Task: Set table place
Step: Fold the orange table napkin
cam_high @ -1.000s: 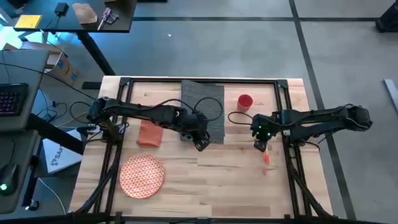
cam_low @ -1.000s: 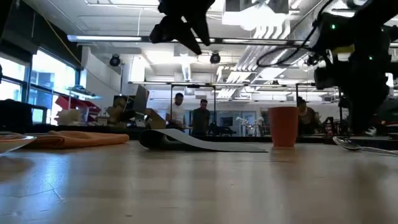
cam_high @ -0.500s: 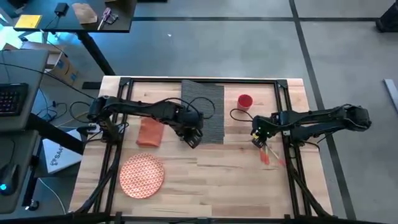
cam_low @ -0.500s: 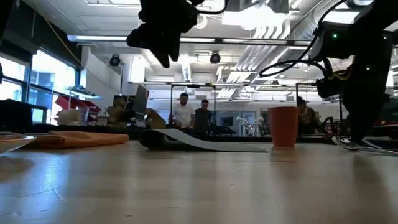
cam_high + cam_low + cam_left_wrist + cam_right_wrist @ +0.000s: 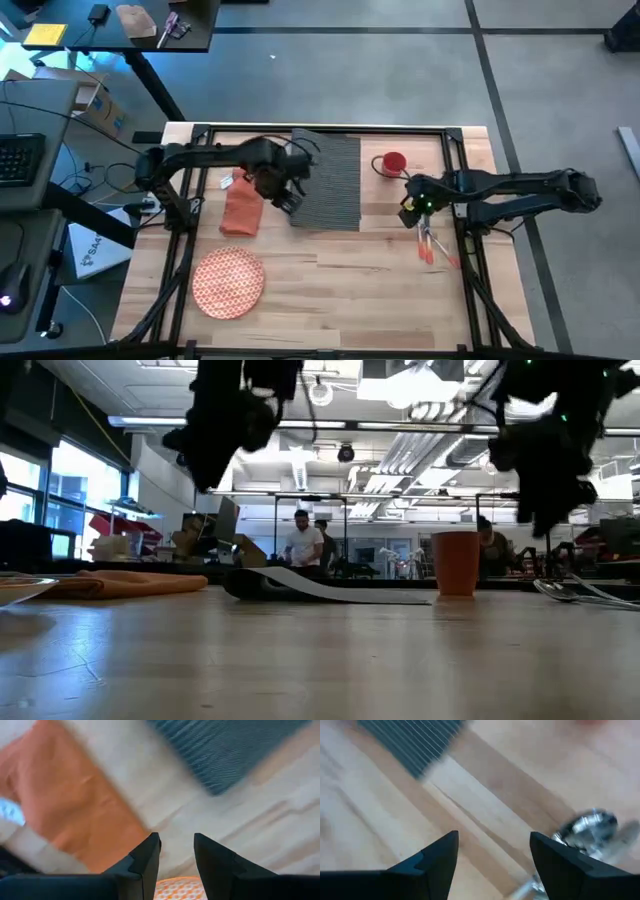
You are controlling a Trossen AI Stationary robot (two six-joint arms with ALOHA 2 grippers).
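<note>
Left arm: extended from the table's left edge toward centre, wrist raised; left gripper empty, fingers slightly parted. Right arm: reached in from the right edge; right gripper raised, empty, fingers spread wide.

**Blur and Cut-Offs Across the Views**

Left wrist view is smeared: the orange cloth napkin and dark grey woven placemat run off the edges, the round orange-red patterned plate barely peeks between the fingers. Right wrist view blurs the silver cutlery. In the low view, both arms are dark silhouettes.
</note>
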